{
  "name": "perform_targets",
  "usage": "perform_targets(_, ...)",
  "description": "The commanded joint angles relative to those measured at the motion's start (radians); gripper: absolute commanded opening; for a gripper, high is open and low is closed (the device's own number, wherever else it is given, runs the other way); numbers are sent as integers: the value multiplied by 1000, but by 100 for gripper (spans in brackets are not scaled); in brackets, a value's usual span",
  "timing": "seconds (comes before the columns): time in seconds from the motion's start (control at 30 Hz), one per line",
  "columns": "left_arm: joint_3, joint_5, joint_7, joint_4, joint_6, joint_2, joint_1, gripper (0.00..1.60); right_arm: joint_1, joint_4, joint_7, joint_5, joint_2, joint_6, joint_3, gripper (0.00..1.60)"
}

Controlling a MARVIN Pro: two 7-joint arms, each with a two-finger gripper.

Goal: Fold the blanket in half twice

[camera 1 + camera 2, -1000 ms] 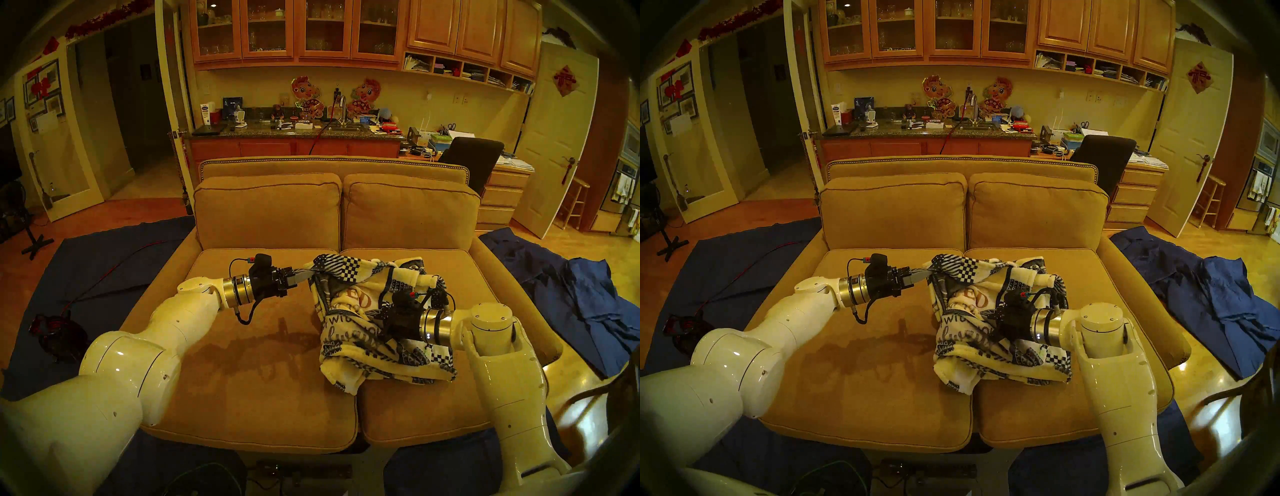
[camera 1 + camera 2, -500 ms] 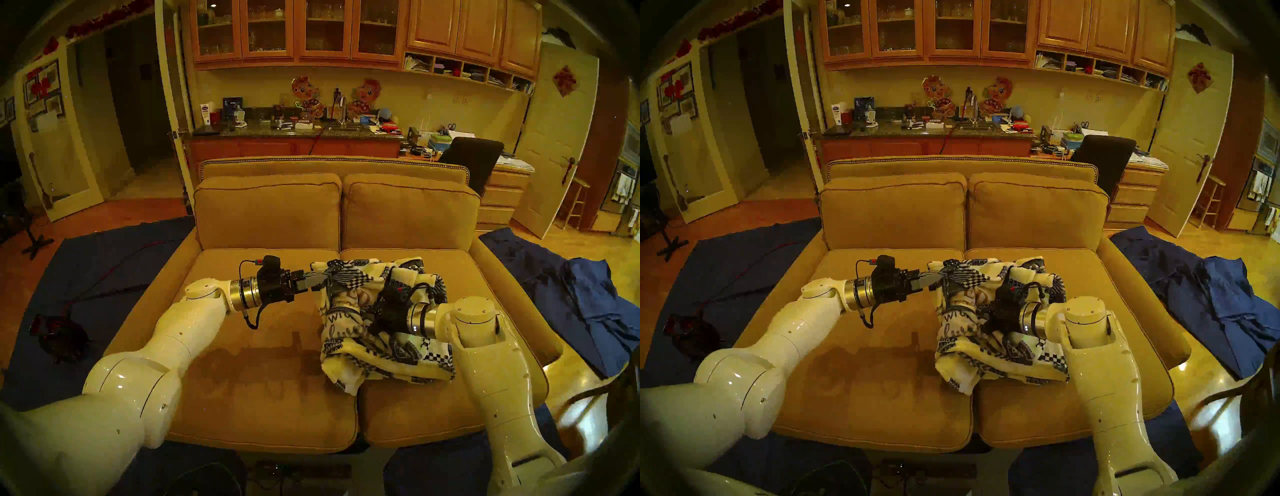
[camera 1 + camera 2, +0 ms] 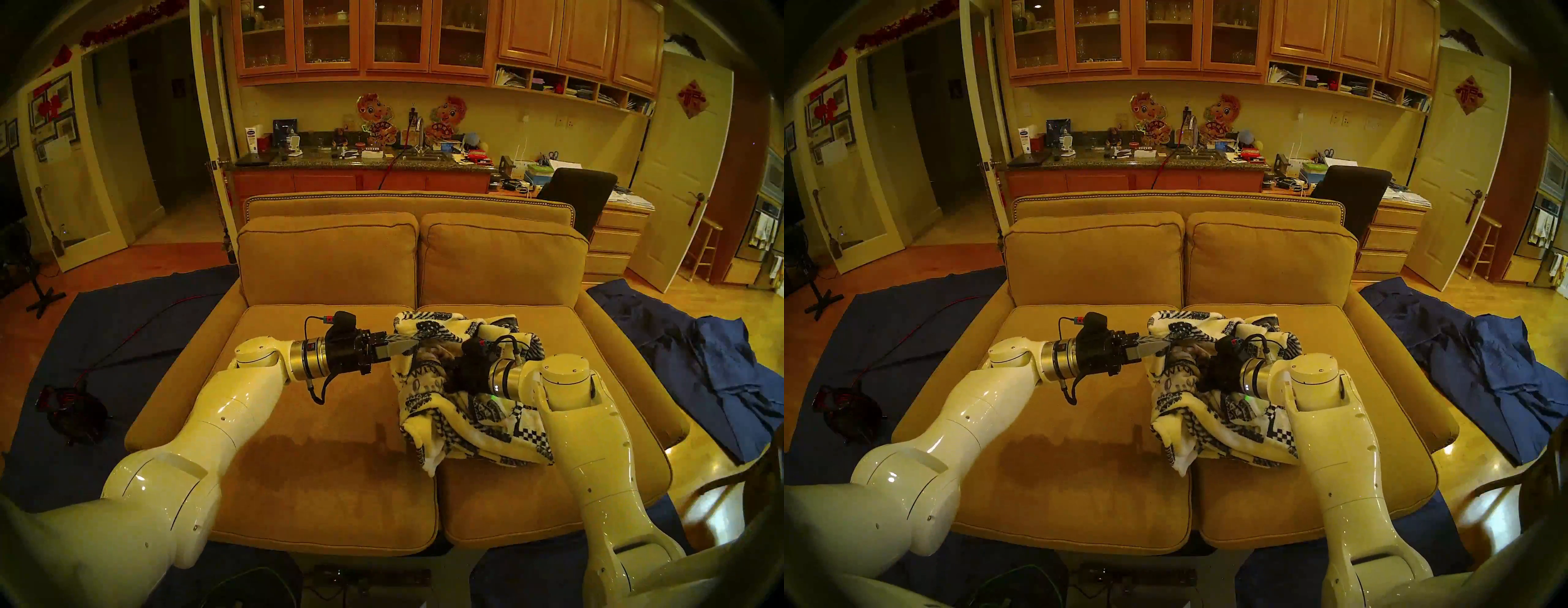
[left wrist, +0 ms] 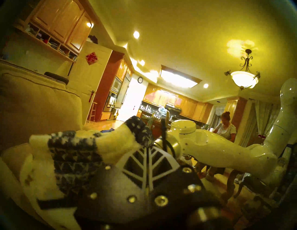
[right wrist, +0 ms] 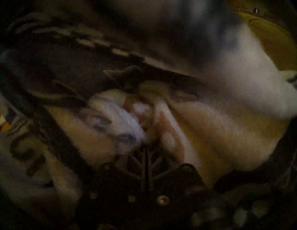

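The cream-and-navy blanket (image 3: 471,429) lies crumpled on the right seat cushion of the sofa (image 3: 322,424). My left gripper (image 3: 412,342) reaches in from the left and is shut on a patterned edge at the heap's upper left. In the left wrist view that gripper (image 4: 147,148) has its fingers pressed together on the fleece of the blanket (image 4: 72,154). My right gripper (image 3: 446,374) points left into the middle of the heap. Its tips are buried in folds there. In the right wrist view this gripper (image 5: 146,150) is shut, with blanket (image 5: 225,96) pinched at the tip and all around it.
Dark blue cloths (image 3: 700,369) lie on the floor right of the sofa, and another blue cloth (image 3: 110,339) lies to its left. A red cable reel (image 3: 70,409) sits on the left cloth. A wooden chair (image 3: 721,488) stands near my right arm. A person (image 4: 225,128) sits at a far table.
My left gripper carried its blanket edge to the right, and my right gripper moved left and farther in. The two now sit close together and the heap is more bunched.
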Motion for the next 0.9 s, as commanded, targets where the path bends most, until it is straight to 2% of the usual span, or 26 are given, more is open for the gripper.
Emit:
perform_targets(0.0,28,-38,-10,-122,56,27,51,0,71,20,-32,-3,-29,-16,-3,0)
perform_targets(0.1,37,-45,-10,-181,80,42,86,0,84,36,-39,-5,-35,-19,-3,0)
perform_targets(0.2,40,-55,-10,-183,92,50,87,0,93,48,-44,-7,-39,-23,-4,0)
perform_targets(0.23,41,-59,-10,-222,115,69,109,0,99,60,-46,-9,-42,-25,-6,0)
perform_targets(0.37,50,-60,-10,-253,132,86,125,0,96,59,-36,-5,-42,-26,-5,0)
perform_targets(0.43,45,-57,-10,-283,147,100,140,0,82,47,-27,-4,-28,-30,1,0)
perform_targets(0.47,40,-56,-10,-331,164,115,162,0,57,15,-8,1,-8,-25,11,0)
perform_targets(0.53,49,-53,-10,-299,158,110,145,0,44,-3,4,0,8,-22,14,0)
perform_targets(0.57,45,-49,-10,-345,175,125,167,0,32,-18,14,3,18,-19,20,0)
perform_targets(0.63,50,-41,-10,-348,175,131,169,0,9,-50,40,9,43,-16,33,0)
perform_targets(0.87,42,-31,20,-446,213,162,205,0,-78,-148,134,36,122,-3,111,0)
